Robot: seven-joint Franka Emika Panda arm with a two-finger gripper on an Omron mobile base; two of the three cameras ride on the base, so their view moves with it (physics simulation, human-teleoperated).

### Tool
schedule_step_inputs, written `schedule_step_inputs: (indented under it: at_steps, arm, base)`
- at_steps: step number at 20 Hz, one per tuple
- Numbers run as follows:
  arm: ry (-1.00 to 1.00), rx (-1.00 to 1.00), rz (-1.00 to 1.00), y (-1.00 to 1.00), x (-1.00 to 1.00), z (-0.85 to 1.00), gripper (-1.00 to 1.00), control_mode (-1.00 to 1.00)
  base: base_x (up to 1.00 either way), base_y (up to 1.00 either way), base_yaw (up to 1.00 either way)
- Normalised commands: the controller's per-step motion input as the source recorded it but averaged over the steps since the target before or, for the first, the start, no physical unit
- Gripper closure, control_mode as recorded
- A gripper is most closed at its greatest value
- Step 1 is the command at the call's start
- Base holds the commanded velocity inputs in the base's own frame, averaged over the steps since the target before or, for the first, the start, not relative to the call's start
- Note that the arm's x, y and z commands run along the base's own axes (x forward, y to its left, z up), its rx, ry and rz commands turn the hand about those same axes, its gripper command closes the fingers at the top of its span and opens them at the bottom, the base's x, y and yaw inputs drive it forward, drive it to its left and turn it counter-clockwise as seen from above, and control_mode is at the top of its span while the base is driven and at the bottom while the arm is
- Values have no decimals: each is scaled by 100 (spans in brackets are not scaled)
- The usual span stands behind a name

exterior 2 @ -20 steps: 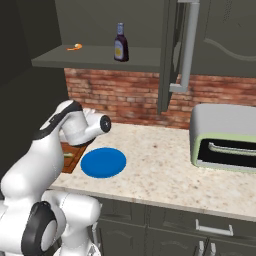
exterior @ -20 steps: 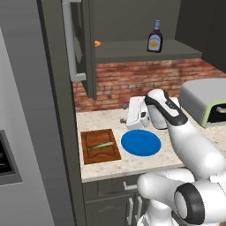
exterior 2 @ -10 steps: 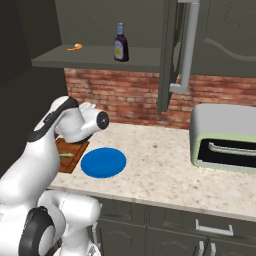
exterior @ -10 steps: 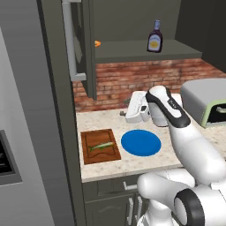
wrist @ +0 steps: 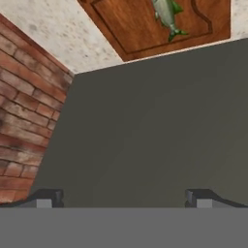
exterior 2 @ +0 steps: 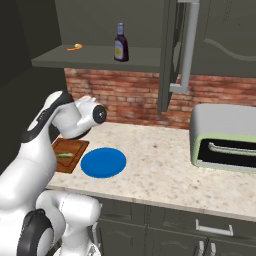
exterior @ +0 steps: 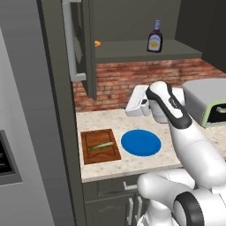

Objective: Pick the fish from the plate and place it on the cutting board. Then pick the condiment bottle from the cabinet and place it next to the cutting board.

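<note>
On cutting board [exterior: 100, 146] fish [exterior: 101, 146] already lies; plate [exterior: 141, 143] bare (first half done). Condiment bottle [exterior: 154, 42] upright on cabinet [exterior: 145, 54] shelf, untouched. Pincer [wrist: 123, 196] spread, seemingly empty, raised above worktop [exterior 2: 165, 170].

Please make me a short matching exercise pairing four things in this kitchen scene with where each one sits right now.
Things:
1. slender greenish-silver fish
2. flat round bright blue plate
3. dark brown-purple condiment bottle
4. small orange object

Places:
A. bare, on the counter right of the board
B. on the cabinet shelf, far from the bottle
C. on the reddish-brown wooden cutting board
D. upright on the cabinet shelf

Pairs: 1-C, 2-A, 3-D, 4-B
</note>
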Motion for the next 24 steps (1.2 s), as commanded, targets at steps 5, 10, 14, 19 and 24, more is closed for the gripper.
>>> schedule_step_inputs:
  at_steps: [5, 10, 14, 19, 24]
  arm:
    - [0, 4, -3, -12, 0, 26, -100, -100]
    - [0, 7, -2, -14, -5, 24, -100, -100]
    - [0, 7, -1, -14, -8, 26, -100, -100]
    - [0, 5, -1, -12, -9, 26, -100, -100]
    - [0, 4, -3, -8, -6, 27, -100, -100]
  base:
    - [0, 0, 0]
    - [0, 0, 0]
    - [0, 0, 0]
    - [0, 0, 0]
    - [0, 0, 0]
